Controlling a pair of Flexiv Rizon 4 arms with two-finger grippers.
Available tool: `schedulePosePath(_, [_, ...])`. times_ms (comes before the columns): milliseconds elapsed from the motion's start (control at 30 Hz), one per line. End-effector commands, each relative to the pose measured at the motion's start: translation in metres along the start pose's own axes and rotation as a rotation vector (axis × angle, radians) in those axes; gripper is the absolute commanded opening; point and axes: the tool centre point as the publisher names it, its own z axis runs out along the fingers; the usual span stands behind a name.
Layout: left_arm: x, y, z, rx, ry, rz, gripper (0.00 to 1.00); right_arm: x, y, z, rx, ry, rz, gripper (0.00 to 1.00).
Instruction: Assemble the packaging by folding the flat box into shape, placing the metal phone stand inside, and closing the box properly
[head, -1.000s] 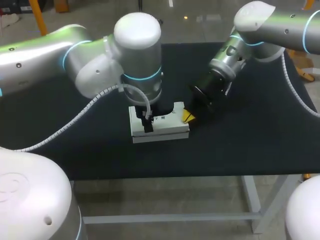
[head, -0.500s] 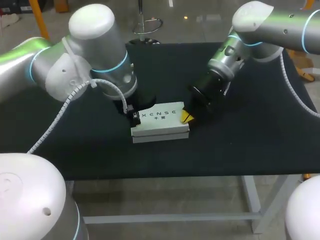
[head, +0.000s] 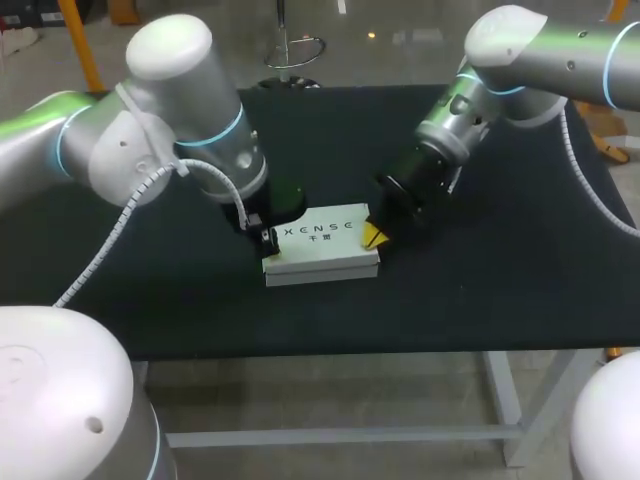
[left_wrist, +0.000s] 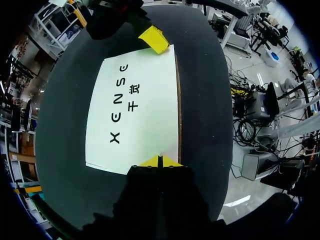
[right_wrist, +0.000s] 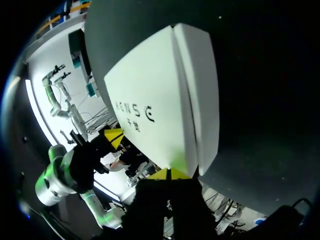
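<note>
Box (head: 322, 240), from above, closed and flat on the table (head: 500, 290) between both arms. Left wrist: left jaws pinched together, empty, at its near edge; right wrist: right jaws likewise at its corner. Likely light, stiff, slick card; best held across short ends.

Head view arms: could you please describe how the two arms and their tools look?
Both the left arm and right arm are glossy silver-white with rounded joint caps and cyan rings at the joints. A white spiral-wrapped cable runs along each. Each wrist ends in black; the left tool and right tool carry yellow tips.
</note>
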Motion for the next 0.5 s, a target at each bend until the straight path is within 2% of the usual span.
schedulePosePath(33, [0.000, -0.003, 0.006, -0.013, 0.001, -0.001, 0.00, -0.007, 0.004, 0.003, 0.006, 0.009, 0.002, 0.00])
schedulePosePath(500, [0.001, 0.001, 0.020, -0.016, 0.033, -0.016, 0.00, -0.025, 0.017, 0.014, 0.044, 0.041, 0.033, 0.00])
